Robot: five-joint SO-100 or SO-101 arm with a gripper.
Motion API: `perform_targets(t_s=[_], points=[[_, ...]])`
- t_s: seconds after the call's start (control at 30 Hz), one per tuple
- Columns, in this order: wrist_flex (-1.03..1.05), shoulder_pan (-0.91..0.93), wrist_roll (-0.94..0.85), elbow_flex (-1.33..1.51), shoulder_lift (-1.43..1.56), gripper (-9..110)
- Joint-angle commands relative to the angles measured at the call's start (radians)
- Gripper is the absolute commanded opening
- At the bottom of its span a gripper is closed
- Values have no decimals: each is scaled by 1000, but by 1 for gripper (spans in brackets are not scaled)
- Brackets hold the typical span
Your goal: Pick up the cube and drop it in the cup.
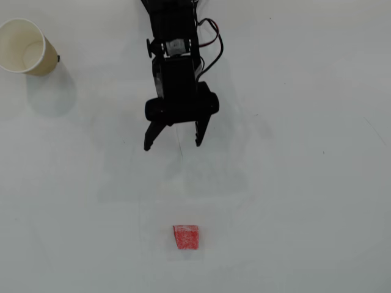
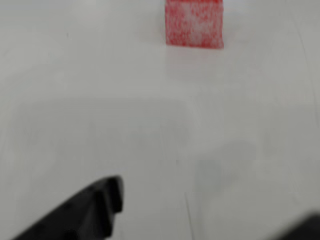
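The small red cube sits on the white table near the bottom middle of the overhead view. It also shows at the top of the wrist view, partly cut off by the frame edge. The cream paper cup stands upright at the top left, its white inside empty. My black gripper hangs above the table in the upper middle, well short of the cube and far right of the cup. Its jaws are spread apart with nothing between them. One finger shows at the bottom left of the wrist view.
The white table is bare apart from faint marks. Red and black wires loop beside the arm at the top.
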Motion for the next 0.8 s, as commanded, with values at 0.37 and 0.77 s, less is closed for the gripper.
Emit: perform_targets(t_s=[0.37,0.77], points=[[-117,-6,-8,-371,-301,42],[-192,6,-9,-472,-471,42]])
